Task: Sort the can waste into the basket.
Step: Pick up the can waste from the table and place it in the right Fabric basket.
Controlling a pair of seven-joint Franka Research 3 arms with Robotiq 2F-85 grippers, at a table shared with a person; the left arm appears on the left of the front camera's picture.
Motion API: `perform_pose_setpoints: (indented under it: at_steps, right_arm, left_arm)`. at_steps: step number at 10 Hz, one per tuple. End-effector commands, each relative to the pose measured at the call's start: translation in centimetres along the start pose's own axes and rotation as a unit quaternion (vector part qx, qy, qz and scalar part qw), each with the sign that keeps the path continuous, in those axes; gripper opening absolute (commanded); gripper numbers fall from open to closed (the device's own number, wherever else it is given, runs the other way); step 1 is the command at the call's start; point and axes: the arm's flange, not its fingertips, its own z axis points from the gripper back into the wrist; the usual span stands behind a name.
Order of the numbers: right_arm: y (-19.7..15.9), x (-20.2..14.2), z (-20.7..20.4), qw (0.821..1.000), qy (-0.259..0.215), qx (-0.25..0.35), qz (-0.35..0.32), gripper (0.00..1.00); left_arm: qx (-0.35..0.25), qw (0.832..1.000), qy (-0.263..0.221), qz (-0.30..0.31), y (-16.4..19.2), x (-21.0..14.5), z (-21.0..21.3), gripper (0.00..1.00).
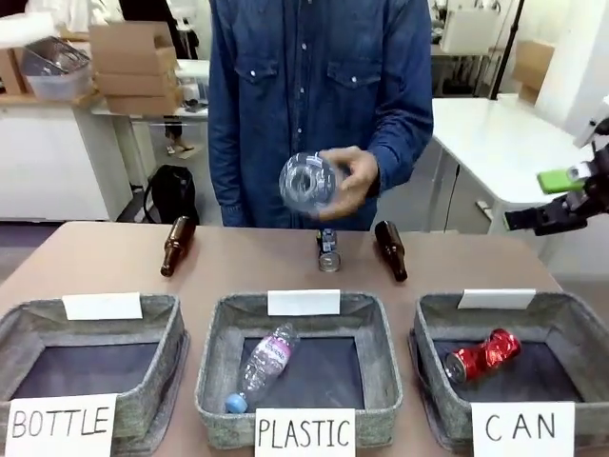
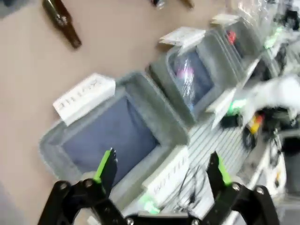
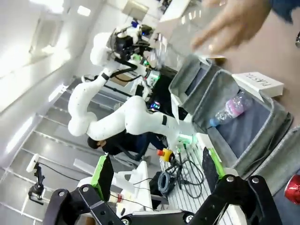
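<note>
Red can (image 1: 483,354): is lying crushed on its side on the dark floor of the CAN basket (image 1: 430,328), slanting from front left toward back right.
Dark can (image 1: 328,249): is sitting on the table (image 1: 257,271) at the far middle, outside every basket. I cannot tell whether it is upright or lying down.
CAN basket: is standing at the robot's right end of the row of three, with its paper sign on the near wall.
Left gripper (image 2: 163,166): is hanging above the near edge of the BOTTLE basket (image 2: 157,108). Its fingers are spread wide and nothing is between them.
Right gripper (image 1: 526,201): is hovering at the right edge of the front view, above and beyond the CAN basket. Its fingers are pointing toward the middle of the table, spread wide and holding nothing.
Person's hand (image 1: 354,181): is gripping a clear bottle (image 1: 306,181) in the air above the dark can, with the bottle's base facing the camera, blurred.
Brown bottles: the left brown bottle (image 1: 177,245) and the right brown bottle (image 1: 391,250) are lying on the table on either side of the dark can.
PLASTIC basket (image 1: 214,362): is standing in the middle of the row and holding a pink-label bottle (image 1: 262,367) with a blue cap.
</note>
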Motion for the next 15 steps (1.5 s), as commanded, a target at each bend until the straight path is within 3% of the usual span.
perform_pose_setpoints:
  at_steps: [1, 15]
  right_arm:
    - [0.64, -0.18, -0.31, 1.0, 0.012, -0.007, 0.027, 1.0]
    - [0.77, 0.02, -0.18, 1.0, 0.003, -0.004, 0.017, 1.0]
  left_arm:
    - [0.032, 0.996, 0.066, -0.052, -2.53, 0.45, 0.81, 1.0]
    - [0.032, 0.996, 0.066, -0.052, -2.53, 0.45, 0.81, 1.0]
